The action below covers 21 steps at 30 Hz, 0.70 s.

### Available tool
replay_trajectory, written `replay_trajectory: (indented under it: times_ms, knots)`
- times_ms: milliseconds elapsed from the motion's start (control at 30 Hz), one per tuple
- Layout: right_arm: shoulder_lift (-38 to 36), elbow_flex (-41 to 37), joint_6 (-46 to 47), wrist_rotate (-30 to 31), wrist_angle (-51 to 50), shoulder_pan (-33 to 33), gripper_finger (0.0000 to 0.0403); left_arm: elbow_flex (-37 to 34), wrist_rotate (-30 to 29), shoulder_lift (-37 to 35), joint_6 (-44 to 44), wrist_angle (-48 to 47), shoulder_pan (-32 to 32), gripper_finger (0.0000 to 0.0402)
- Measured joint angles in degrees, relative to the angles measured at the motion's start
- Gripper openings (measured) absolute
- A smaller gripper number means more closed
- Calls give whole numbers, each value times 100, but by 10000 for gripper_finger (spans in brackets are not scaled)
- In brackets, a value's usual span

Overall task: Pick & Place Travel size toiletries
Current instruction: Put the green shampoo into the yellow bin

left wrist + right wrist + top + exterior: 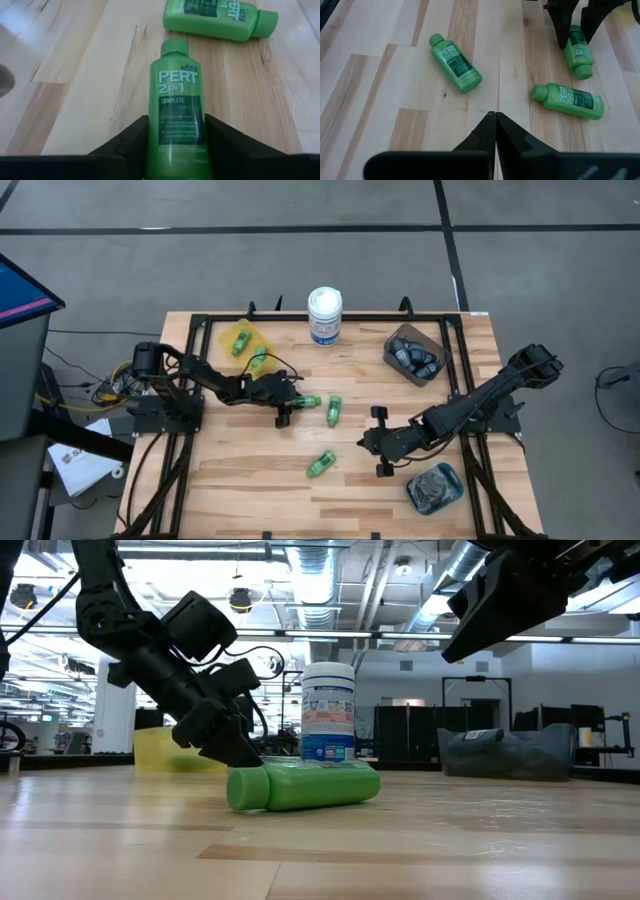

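Near the table's centre, a green bottle (pixel 309 401) is being gripped by the left gripper (pixel 292 404); at four o'clock, the right gripper (pixel 380 442) is being held closed, empty.

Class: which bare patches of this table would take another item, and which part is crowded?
Bare wood lies along the near edge left of the teal bin, and between tub and brown bin. Mid-table is crowded: three green bottles, left gripper, right gripper.
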Motion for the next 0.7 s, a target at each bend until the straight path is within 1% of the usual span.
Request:
replay_trajectory:
  times_ms: [100,200,267,367,567,633,700]
  knots:
    - [0,0,0,0,0,0,1,-3,0,-109,-2,6,0,150]
    - [0,0,0,-1,0,0,1,-3,-17,-389,-2,13,0,167]
    - [0,0,0,0,1,0,1,-3,-250,-722,23,-56,0,179]
    - [0,0,0,-1,0,0,1,-3,-968,-1392,191,-384,7,181]
    - [0,0,-2,0,0,0,1,0,-2925,-2925,264,-1546,325,159]
    - [0,0,-2,0,-2,0,1,-1,-3357,-3362,85,-2007,515,158]
    - [0,0,-2,0,0,0,1,-45,-3588,-3723,-166,-2381,738,164]
